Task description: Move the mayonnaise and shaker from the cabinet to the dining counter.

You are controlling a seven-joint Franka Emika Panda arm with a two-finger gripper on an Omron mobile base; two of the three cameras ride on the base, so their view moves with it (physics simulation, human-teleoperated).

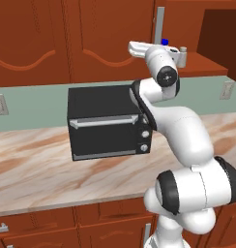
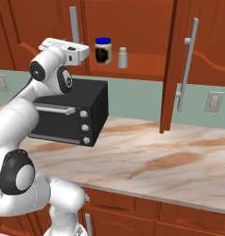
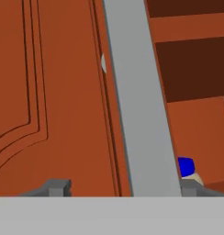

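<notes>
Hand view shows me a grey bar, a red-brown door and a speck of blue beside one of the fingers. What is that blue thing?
Observer: It is the lid of the mayonnaise, a jar standing upright on the open shelf of the cabinet.
Operator: Is the shaker in there too?
Observer: Yes. In the right base view the shaker stands on the same shelf, to the right of the jar and apart from it.
Operator: Are the fingers around the jar?
Observer: No. The gripper is open and sits beside the jar, on its left in that view, holding nothing.
</notes>
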